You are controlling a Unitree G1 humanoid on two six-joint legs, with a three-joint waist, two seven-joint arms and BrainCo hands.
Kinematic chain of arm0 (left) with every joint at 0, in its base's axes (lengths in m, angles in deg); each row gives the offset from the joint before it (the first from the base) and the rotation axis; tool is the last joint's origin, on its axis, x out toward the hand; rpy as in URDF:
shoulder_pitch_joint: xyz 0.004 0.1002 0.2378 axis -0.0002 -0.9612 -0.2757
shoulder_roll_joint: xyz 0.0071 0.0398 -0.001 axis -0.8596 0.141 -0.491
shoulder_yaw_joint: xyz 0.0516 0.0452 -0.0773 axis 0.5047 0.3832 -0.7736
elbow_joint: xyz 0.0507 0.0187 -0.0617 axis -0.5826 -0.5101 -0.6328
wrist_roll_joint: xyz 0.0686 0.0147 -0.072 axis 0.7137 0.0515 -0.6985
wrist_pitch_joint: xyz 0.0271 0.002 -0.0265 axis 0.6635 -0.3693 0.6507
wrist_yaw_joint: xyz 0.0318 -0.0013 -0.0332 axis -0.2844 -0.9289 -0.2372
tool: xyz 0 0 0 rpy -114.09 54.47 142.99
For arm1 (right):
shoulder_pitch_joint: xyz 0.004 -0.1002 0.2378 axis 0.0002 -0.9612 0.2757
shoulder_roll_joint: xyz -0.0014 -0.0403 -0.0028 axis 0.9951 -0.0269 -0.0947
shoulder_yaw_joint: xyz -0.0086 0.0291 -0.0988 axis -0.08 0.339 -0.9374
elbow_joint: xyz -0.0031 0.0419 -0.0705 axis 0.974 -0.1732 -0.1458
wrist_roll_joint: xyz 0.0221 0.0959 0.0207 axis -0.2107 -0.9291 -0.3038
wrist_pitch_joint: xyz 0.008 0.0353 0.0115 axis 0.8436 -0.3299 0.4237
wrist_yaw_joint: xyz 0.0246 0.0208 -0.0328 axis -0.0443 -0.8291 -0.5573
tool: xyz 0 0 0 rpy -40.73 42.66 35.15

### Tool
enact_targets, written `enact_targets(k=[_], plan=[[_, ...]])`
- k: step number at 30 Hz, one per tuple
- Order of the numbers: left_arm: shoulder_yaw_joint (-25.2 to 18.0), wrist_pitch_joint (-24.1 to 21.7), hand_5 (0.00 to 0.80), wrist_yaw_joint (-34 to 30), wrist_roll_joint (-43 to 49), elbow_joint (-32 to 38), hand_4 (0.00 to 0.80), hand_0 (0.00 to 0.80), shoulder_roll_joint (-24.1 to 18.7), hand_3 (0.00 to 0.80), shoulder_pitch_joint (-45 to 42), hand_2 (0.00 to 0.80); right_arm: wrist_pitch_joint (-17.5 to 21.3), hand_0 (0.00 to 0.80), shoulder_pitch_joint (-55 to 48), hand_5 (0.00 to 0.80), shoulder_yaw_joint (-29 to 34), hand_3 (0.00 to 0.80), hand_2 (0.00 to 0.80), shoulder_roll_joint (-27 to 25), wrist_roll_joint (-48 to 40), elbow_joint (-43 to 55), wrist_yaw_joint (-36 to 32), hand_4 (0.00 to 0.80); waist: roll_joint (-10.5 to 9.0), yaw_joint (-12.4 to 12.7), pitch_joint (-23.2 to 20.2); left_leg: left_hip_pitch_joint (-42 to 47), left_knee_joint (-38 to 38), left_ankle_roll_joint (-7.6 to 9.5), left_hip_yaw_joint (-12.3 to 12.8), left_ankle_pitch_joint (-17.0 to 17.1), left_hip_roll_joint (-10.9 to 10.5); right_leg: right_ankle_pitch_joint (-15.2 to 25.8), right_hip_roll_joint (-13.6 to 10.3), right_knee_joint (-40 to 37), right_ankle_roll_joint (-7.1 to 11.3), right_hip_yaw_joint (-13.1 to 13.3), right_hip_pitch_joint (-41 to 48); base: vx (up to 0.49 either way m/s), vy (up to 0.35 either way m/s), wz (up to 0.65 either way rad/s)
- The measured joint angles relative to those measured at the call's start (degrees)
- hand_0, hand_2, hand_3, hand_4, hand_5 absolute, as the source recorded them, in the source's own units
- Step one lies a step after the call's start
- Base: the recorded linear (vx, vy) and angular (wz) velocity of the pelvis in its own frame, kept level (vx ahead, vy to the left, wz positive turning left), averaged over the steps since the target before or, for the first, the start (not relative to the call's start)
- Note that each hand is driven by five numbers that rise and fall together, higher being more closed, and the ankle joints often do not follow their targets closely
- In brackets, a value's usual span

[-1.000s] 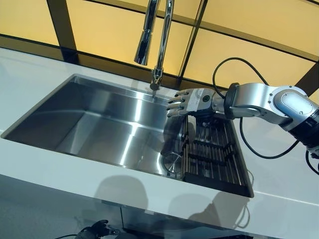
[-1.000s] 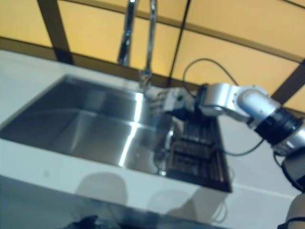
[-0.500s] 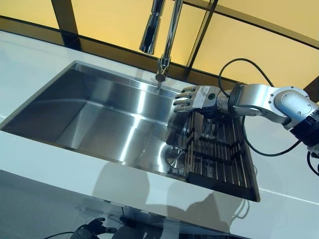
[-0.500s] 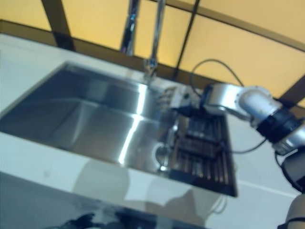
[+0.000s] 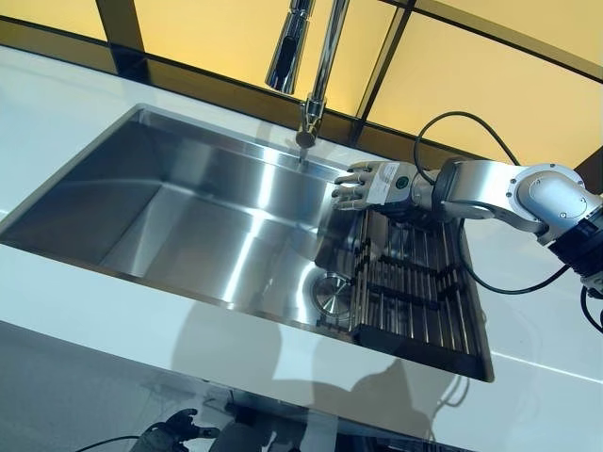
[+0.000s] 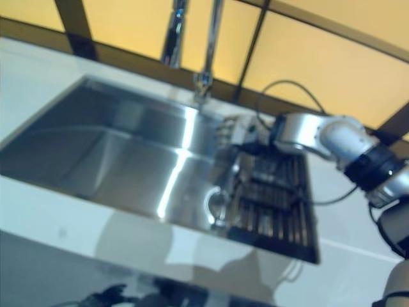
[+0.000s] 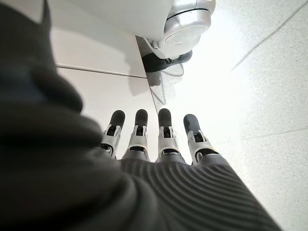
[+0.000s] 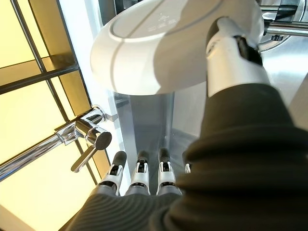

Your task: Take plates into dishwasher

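Observation:
A white plate [image 8: 159, 53] shows in the right wrist view just past my right hand [image 8: 139, 178]. The thumb [image 8: 231, 57] lies across the plate's rim while the fingers stay straight. In the eye views that hand [image 5: 372, 185] hovers over the far left end of the dark dish rack [image 5: 415, 292] in the sink. A pale curved shape, seemingly the plate [image 5: 361, 247], stands at that end of the rack, right under the hand. My left hand [image 7: 163, 139] hangs low by the floor with straight fingers, holding nothing.
The steel sink [image 5: 188, 217] is set in a white counter [image 5: 94, 292], with a round drain [image 5: 332, 290] beside the rack. A tall faucet [image 5: 316, 66] rises behind the sink, close to my right hand. Yellow panels with dark frames run along the back.
The camera has shifted, so the whole scene sits slightly higher and to the right. My right hand stays over the rack's far left end, barely moved.

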Motion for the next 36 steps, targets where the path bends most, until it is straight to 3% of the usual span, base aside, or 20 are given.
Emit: enact_targets(k=[34, 36], plan=[[0.0, 0.0, 0.0, 0.2, -0.2, 1.6, 0.0, 0.0, -0.2, 0.0, 0.6, 0.0, 0.0, 0.0, 0.0, 0.0, 0.0, 0.0, 0.0, 0.0, 4.6, -3.2, 1.4, 0.0, -0.2, 0.0, 0.1, -1.8, 0.2, 0.01, 0.0, 0.0, 0.0, 0.6, 0.2, -0.8, 0.13, -0.1, -1.2, 0.0, 0.0, 0.0], [0.0, 0.0, 0.0, 0.2, -0.4, 1.8, 0.0, 0.0, -0.2, 0.0, 0.7, 0.0, 0.0, 0.107, 0.0, 0.107, -0.3, 0.107, 0.107, 0.0, 5.0, -3.4, 1.4, 0.107, -0.31, 0.0, 0.2, -2.1, 0.3, 0.02, 0.0, 0.0, 0.0, 0.8, 0.2, -0.9, 0.13, -0.1, -1.2, 0.0, 0.0, 0.0]])
